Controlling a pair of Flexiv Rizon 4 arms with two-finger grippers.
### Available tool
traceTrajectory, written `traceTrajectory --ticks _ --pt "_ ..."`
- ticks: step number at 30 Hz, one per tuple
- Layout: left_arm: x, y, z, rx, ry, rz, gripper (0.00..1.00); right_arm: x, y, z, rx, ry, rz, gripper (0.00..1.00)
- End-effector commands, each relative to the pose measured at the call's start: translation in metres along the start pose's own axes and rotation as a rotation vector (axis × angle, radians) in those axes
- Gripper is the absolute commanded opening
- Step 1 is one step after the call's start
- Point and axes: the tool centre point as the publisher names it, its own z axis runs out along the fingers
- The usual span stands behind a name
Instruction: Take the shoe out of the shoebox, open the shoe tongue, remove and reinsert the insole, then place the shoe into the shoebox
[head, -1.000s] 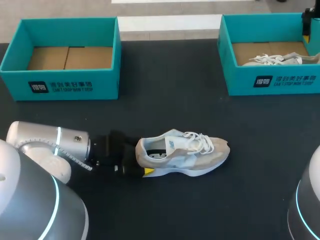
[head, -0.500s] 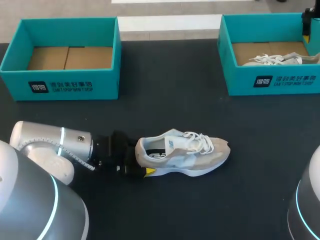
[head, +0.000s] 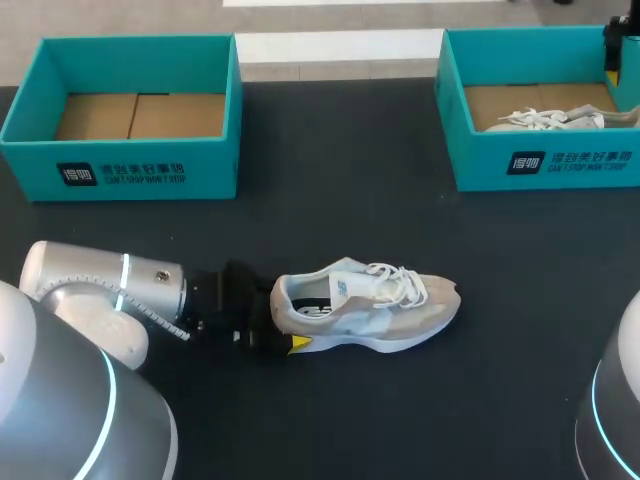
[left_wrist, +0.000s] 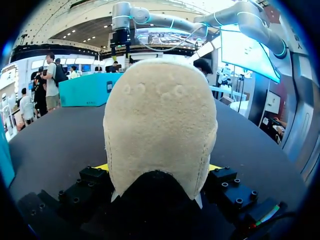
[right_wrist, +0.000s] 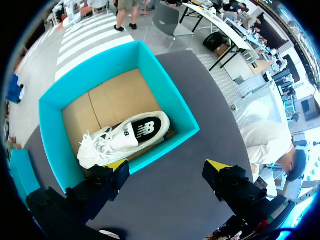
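Two teal cardboard shoeboxes stand at the far corners of the black table (head: 340, 200). The left shoebox (head: 120, 165) shows a brown cardboard floor, and the right shoebox (head: 545, 165) holds a white lace-up shoe (head: 545, 120). A second shoe, the beige and pale-blue sneaker (head: 365, 305) with white laces, stands on its sole near the middle of the table, toe to the right. The left gripper (head: 280, 328) pinches its heel from both sides, the yellow tips mostly hidden. The right gripper (right_wrist: 167, 170), spread wide, hangs above the right shoebox.

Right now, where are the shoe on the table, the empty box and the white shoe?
shoe on the table (head: 380, 315), head view, its side.
empty box (head: 215, 165), head view, front wall.
white shoe (right_wrist: 122, 141), right wrist view, its side.
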Motion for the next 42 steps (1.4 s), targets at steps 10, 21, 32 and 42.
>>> traceTrajectory --ticks 10,21,32,42 --pt "-0.003 0.005 0.006 -0.004 0.001 0.0 0.0 0.01 -0.012 -0.008 -0.032 0.018 -0.023 1.0" --pt "-0.003 0.005 0.006 -0.004 0.001 0.0 0.0 0.079 -0.109 -0.067 -0.066 0.071 -0.129 1.0" --pt "-0.003 0.005 0.006 -0.004 0.001 0.0 0.0 0.101 -0.155 -0.081 -0.038 0.108 -0.152 1.0" --pt "-0.003 0.005 0.006 -0.004 0.001 0.0 0.0 0.101 -0.155 -0.081 -0.038 0.108 -0.152 1.0"
